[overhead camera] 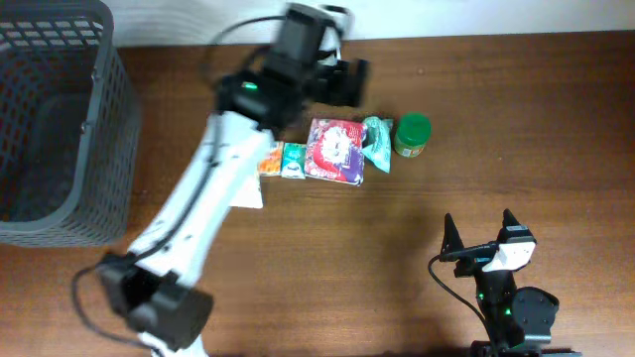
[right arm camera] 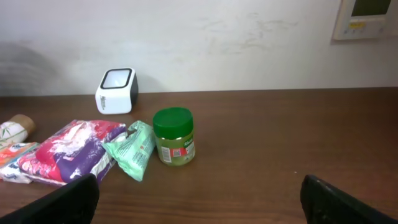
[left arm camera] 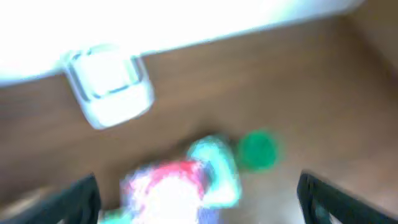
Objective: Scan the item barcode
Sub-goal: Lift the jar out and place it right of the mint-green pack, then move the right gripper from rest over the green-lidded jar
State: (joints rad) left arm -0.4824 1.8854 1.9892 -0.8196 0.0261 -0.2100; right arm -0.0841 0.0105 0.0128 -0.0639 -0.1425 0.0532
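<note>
A row of items lies mid-table: a red and purple packet (overhead camera: 335, 149), a teal packet (overhead camera: 377, 142), a green-lidded jar (overhead camera: 412, 135) and small packets (overhead camera: 283, 160). Behind them by the wall stands a white barcode scanner (right arm camera: 116, 90), partly hidden under my left arm in the overhead view. My left gripper (overhead camera: 347, 81) hovers open above the red packet (left arm camera: 168, 186), holding nothing; its wrist view is blurred, with the scanner (left arm camera: 112, 90) ahead. My right gripper (overhead camera: 478, 230) stands open and empty near the front edge, facing the jar (right arm camera: 174, 135).
A dark mesh basket (overhead camera: 50, 119) stands at the far left. A white tube (overhead camera: 248, 193) lies under my left arm. Bare brown tabletop (overhead camera: 556, 129) spreads to the right of the jar and in front of the packets.
</note>
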